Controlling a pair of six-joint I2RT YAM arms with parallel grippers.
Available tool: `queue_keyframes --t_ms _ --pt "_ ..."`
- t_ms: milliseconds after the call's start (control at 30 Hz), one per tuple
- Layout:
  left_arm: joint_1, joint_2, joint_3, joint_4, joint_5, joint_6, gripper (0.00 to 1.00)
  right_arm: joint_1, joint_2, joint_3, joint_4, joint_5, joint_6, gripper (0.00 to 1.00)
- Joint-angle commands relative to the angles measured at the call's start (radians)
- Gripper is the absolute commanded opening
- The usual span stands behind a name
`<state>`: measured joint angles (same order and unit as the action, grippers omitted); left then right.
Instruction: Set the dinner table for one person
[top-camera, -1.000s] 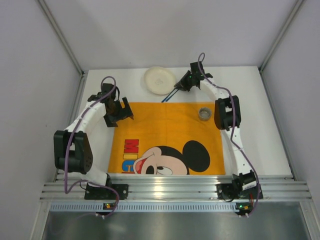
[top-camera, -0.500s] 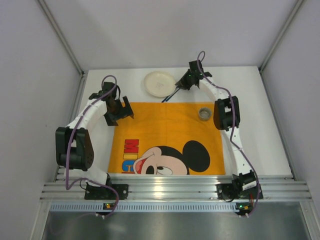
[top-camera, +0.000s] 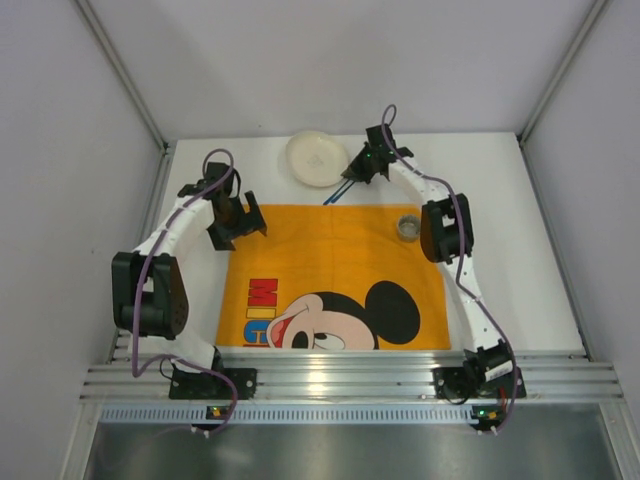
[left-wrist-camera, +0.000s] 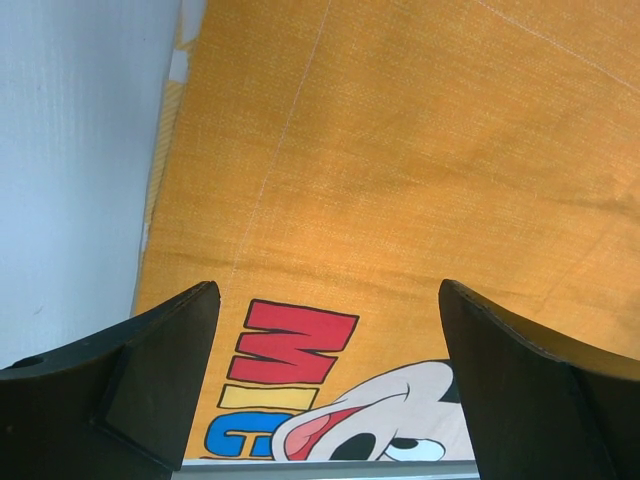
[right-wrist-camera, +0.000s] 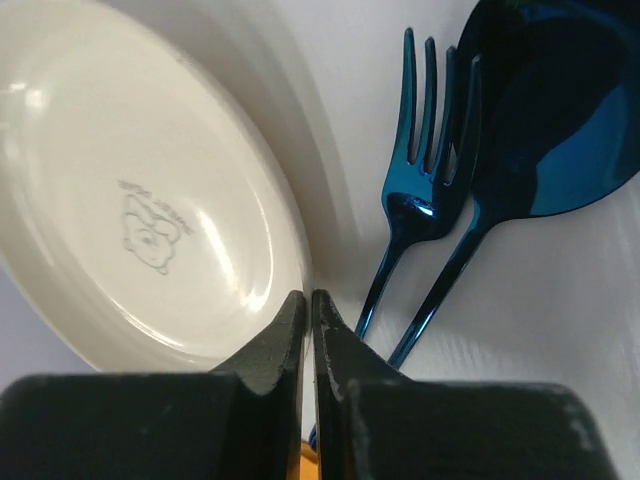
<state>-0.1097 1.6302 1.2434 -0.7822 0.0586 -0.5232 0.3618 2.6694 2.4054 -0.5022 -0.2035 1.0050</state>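
Little is laid: the dinner table (top-camera: 520, 230), a white matte tabletop under both arms, carries an orange cartoon-mouse placemat (top-camera: 330, 250). A round white plate (top-camera: 315, 158), metallic blue fork (right-wrist-camera: 425, 170) and spoon (right-wrist-camera: 545, 120) wait beyond it at twelve o'clock. There the right gripper (right-wrist-camera: 307, 310) is pinched together, perhaps on the plate's rim. The left gripper (left-wrist-camera: 325, 300) is spread and empty at nine o'clock.

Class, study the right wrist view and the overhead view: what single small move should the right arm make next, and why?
Probably raise the plate slightly, ready to carry it onto the placemat. The right gripper looks pinched shut on the plate's rim, but the plate sits on the dinner table beyond the placemat's far edge, beside the fork and spoon.
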Motion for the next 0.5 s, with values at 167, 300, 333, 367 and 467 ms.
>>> queue_keyframes --t_ms 167,300,333,367,467 --pt "0.011 -0.038 0.027 -0.02 -0.02 0.017 0.96 0.02 0.024 0.057 0.048 -0.028 -0.022 0.0" --pt "0.011 -0.076 0.004 -0.015 -0.028 0.017 0.96 0.029 -0.044 0.049 0.122 -0.08 -0.006 0.0" --pt "0.011 -0.081 0.001 -0.017 -0.034 0.017 0.96 0.031 -0.063 0.043 0.126 -0.1 -0.014 0.0" --pt "0.011 -0.089 -0.004 -0.017 -0.037 0.017 0.96 0.034 -0.084 0.032 0.131 -0.108 -0.02 0.0" --pt "0.013 -0.116 -0.009 -0.014 -0.049 0.017 0.96 0.035 -0.221 -0.087 0.143 -0.137 -0.069 0.0"
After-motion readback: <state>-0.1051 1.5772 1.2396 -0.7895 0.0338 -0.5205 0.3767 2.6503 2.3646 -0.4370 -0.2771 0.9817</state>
